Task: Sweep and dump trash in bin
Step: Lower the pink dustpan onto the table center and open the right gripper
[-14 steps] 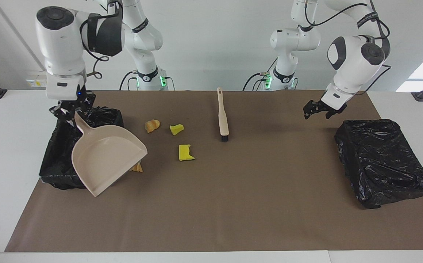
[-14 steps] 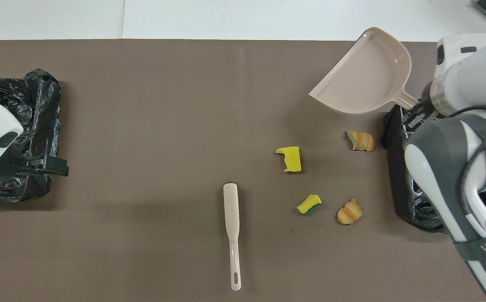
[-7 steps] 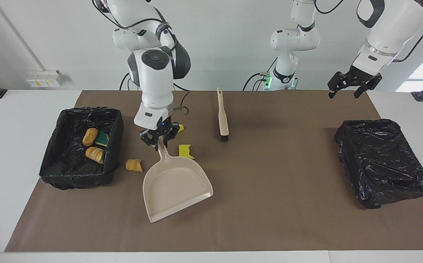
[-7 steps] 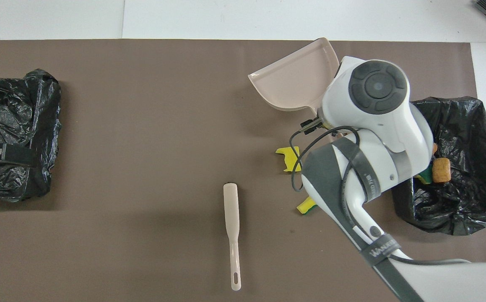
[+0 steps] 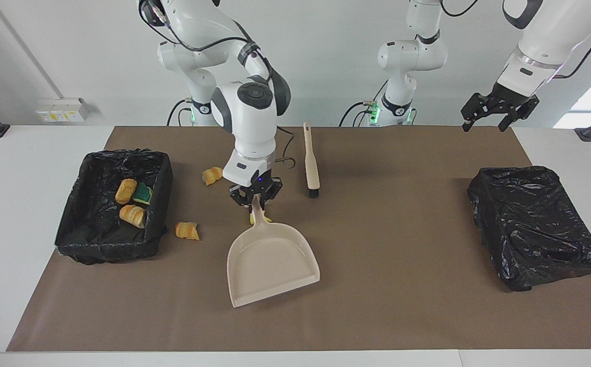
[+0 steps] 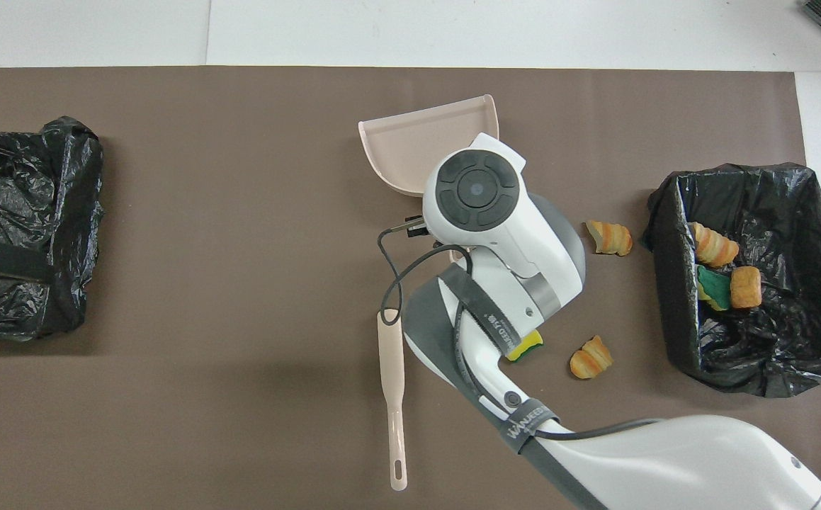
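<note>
**Colleague:** Describe the table for me, start with the arms.

**Operator:** I have the right gripper (image 5: pixel 254 200) over the middle of the brown mat (image 5: pixel 377 306), its fingers pinched on the handle of the beige dustpan (image 5: pixel 272 265). The pan's open edge points away from the robots. The pan does not rest flat on the mat. The left gripper (image 5: pixel 499 109) waits in the air, toward the left arm's end of the table, fingers spread, holding nothing.

**Colleague:** Where is the trash?

**Operator:** Some is loose, some is binned. In the black-lined bin (image 5: pixel 78 239) at the right arm's end I count two bread pieces (image 5: pixel 125 190) and one green-backed sponge piece (image 5: pixel 143 193). One loose bread chunk (image 5: pixel 187 230) lies on the mat just beside that bin. A second bread chunk (image 5: pixel 212 175) sits nearer the robots. A yellow sponge piece (image 5: pixel 252 219) peeks out beside the dustpan handle, mostly hidden by the gripper. From overhead, another sponge bit with a green back (image 6: pixel 525 348) shows at the edge of the right arm.

**Colleague:** Anything else?

**Operator:** A beige brush (image 5: pixel 311 163) lies on the mat beside the right gripper, bristles pointing away from the robots. A second black-lined bin (image 5: pixel 535 227) sits at the left arm's end.
</note>
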Controlling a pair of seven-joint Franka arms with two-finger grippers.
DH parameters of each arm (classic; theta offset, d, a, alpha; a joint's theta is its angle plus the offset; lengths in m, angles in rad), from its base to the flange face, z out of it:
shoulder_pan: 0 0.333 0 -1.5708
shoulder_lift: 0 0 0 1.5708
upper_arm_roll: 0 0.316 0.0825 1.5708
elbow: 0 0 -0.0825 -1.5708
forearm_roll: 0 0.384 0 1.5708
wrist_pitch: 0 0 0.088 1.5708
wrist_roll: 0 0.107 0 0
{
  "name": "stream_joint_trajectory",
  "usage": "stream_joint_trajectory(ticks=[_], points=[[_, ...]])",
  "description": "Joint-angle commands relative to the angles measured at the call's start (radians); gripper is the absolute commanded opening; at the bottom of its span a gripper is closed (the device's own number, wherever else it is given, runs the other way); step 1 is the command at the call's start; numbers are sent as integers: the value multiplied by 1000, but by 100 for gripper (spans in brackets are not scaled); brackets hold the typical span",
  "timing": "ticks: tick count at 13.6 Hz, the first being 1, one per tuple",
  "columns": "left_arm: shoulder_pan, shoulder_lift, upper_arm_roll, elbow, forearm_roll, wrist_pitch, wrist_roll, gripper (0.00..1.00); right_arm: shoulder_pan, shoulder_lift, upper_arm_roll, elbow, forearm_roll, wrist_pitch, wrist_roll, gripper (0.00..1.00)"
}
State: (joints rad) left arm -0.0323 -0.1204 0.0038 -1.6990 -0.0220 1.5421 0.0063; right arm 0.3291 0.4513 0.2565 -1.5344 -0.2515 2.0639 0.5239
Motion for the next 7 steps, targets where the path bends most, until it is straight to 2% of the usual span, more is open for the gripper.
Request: stream_joint_trajectory(ticks=[1,3,6,7], points=[[11,10,-8,13,11,-16,12,100,51,144,-10,163,0,8,122,0],[11,11,-8,13,11,-13,12,100,88,194,-13,209,-2,18,200,0],[9,15,-8,12,11,-11,11,100,100,214,-10,197,-23,45,243,0],[9,18,-8,12,11,-7,9,100,99,214,-10,197,-23,42,248,14]])
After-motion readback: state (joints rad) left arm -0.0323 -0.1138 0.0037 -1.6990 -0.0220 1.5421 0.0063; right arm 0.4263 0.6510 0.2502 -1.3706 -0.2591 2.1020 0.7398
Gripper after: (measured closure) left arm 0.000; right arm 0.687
